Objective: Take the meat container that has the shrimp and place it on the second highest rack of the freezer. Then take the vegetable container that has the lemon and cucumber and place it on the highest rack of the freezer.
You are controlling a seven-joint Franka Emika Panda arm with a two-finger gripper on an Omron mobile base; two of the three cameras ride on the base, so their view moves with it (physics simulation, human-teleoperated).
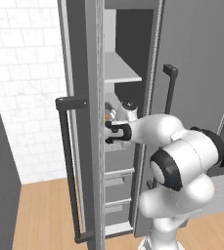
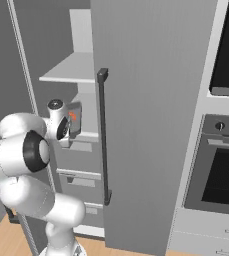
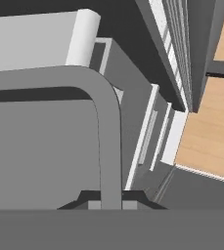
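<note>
Hand view shows the pincer (image 3: 111, 205) clamped on the rim of the meat container (image 3: 45, 141), carrying it into the freezer (image 2: 151, 100) toward a rack.

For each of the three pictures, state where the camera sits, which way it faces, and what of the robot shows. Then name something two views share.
Left base view: behind the arm to its left, facing the open freezer; the white arm reaches in from lower right.
Right base view: behind to its right, facing the freezer and wall oven; the arm rises lower left, the meat container with the shrimp at its end.
Hand view: on the hand, looking along the end effector, shut on the container's rim, drawers beyond.
Shared: both base views show the freezer's upper shelf.
</note>
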